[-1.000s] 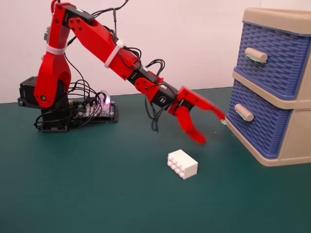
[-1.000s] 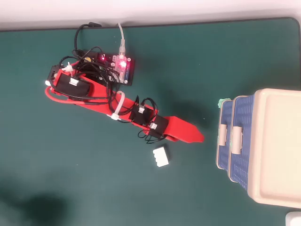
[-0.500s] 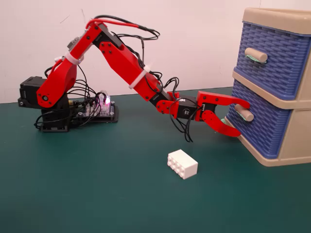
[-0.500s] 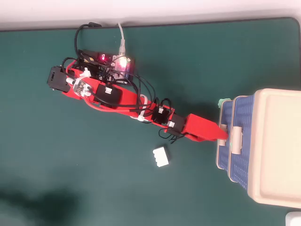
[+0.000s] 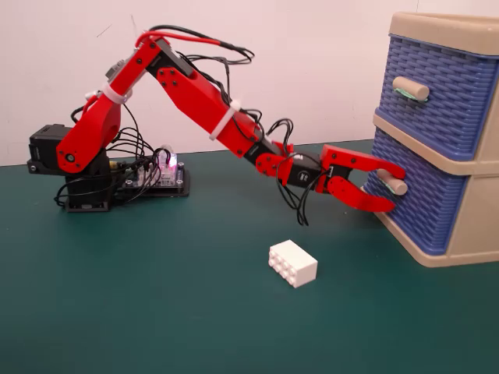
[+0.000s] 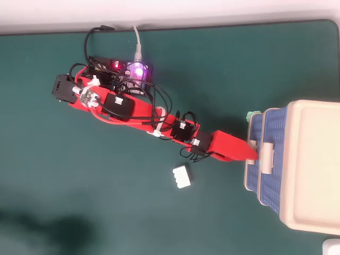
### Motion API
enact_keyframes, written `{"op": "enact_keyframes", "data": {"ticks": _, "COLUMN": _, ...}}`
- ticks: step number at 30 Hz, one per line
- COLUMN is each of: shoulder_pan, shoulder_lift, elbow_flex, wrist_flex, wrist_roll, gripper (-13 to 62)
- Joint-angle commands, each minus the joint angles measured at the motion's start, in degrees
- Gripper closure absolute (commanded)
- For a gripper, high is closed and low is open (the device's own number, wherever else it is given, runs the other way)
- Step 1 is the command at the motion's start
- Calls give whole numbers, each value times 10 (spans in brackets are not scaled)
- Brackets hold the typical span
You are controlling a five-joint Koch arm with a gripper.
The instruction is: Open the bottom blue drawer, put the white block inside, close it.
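The bottom blue drawer (image 5: 421, 206) is closed in the beige cabinet (image 5: 472, 234), seen from above as a blue strip (image 6: 249, 178). My red gripper (image 5: 396, 189) is open with one jaw above and one jaw below its beige handle (image 5: 394, 184); I cannot tell whether they touch it. From overhead the gripper (image 6: 254, 154) reaches the drawer front and covers part of the handle. The white block (image 5: 292, 263) lies on the green mat, studs facing the camera, in front of and below the arm, apart from the gripper (image 6: 181, 176).
The upper blue drawer (image 5: 437, 93) is closed. The arm's base and a lit controller board (image 5: 156, 175) stand at the left (image 6: 130, 71). A small green piece (image 6: 253, 115) sits at the cabinet's far corner. A white object (image 6: 332, 247) shows at the overhead view's lower right corner.
The arm swung from above the block toward the cabinet and stretched out. The gripper levelled and moved its jaws around the bottom drawer's handle. The block has not moved.
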Motion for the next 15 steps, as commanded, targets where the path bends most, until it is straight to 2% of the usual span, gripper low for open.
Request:
{"op": "enact_keyframes", "data": {"ticks": 1, "shoulder_pan": -15, "shoulder_lift": 17, "elbow_flex": -61, "wrist_flex": 34, "wrist_roll": 16, "gripper": 577}}
{"op": "enact_keyframes", "data": {"ticks": 9, "shoulder_pan": -14, "shoulder_lift": 92, "elbow_flex": -45, "wrist_flex": 159, "wrist_roll": 79, "gripper": 576}}
{"op": "enact_keyframes", "data": {"ticks": 15, "shoulder_pan": -11, "shoulder_lift": 256, "elbow_flex": 158, "wrist_flex": 188, "wrist_roll": 101, "gripper": 576}}
